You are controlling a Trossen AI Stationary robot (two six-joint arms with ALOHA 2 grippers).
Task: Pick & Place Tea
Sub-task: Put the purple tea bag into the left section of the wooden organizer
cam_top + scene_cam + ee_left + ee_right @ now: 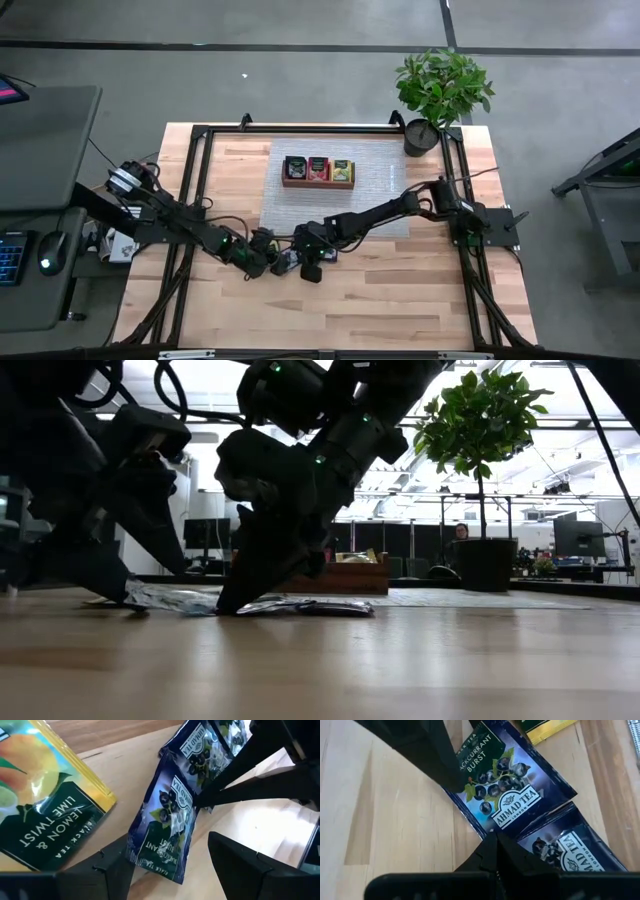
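Two arms meet low over table [400,300] front of centre. Left gripper [165,865] fingers spread apart, straddling one dark blue blackcurrant packet [167,825] tilted with one end off wood. Right gripper [495,850] fingers together, tips at edge of same packet. Second blue packet [570,847] just beside, one yellow lemon packet [45,805] near. Tray [318,171] behind holds three stacks

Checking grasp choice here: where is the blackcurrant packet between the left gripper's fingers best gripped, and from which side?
Probably by its free printed end. The blackcurrant packet sits tilted, one end lifted, with the right gripper shut at its edge. The open left gripper already straddles the other end, so close there, approaching along the packet.
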